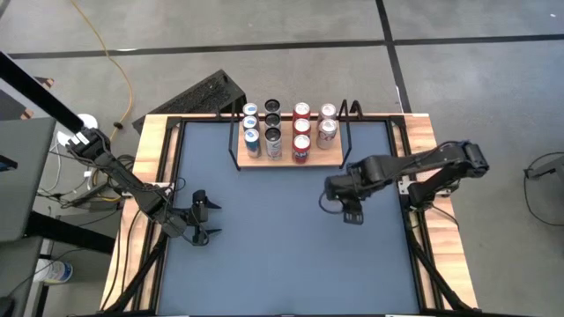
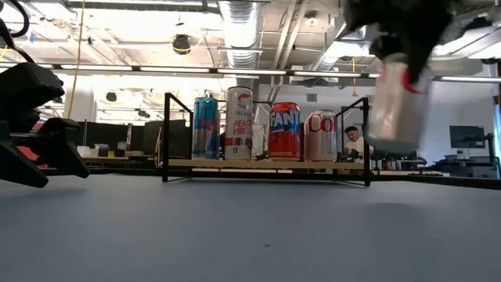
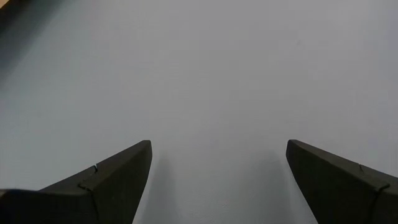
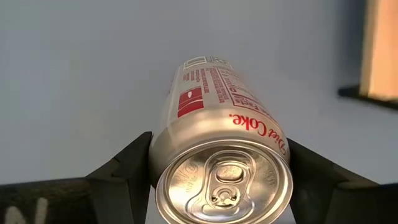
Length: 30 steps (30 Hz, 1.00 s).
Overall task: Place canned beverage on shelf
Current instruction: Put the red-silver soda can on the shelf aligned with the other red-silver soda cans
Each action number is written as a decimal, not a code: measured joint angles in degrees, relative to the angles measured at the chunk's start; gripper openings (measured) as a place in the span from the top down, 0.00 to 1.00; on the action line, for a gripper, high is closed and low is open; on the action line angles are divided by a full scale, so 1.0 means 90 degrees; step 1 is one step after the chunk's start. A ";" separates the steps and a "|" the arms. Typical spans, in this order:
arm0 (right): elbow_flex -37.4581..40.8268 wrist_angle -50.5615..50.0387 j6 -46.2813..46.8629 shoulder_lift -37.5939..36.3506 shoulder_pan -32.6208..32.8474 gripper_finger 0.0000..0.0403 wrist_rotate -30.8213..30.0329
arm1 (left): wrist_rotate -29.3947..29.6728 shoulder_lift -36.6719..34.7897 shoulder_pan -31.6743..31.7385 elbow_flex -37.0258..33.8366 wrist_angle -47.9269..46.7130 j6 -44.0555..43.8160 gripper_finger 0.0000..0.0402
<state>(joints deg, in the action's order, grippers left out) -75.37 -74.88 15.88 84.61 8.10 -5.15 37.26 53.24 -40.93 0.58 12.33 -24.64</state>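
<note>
Blue tabletop (image 1: 282,255), shelf (image 1: 291,162) nearly full. Right gripper (image 4: 217,171) grasping Diet Coke can (image 4: 221,143) between fingers, lifted. Next: carry to free slot. Left gripper (image 3: 217,180) spread, empty.

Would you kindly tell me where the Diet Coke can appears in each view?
High: hidden under the right gripper, right of centre.
Low: Diet Coke can blurred, upper right, off the table.
Left wrist: not in it.
Right wrist: centre, between the fingers.
Shared landmark: shelf.
</note>
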 joint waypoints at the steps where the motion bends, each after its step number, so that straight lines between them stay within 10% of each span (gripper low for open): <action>1: -0.0201 -0.0017 -0.0068 0.0077 -0.0112 0.34 0.0000 | 0.0000 -0.0001 0.0000 0.0000 0.0003 0.0000 0.10; 17: -0.2835 -0.1050 -0.1614 0.2130 -0.1681 0.34 -0.0112 | 0.0000 0.0001 0.0000 0.0000 -0.0001 0.0000 0.10; 30: -0.3267 -0.1503 -0.2144 0.3010 -0.2520 0.34 -0.0628 | 0.0000 0.0001 -0.0002 0.0000 0.0001 0.0000 0.10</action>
<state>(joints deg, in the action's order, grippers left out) -104.77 -88.40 -3.41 111.70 -14.58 -10.80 37.26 53.25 -40.94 0.58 12.33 -24.64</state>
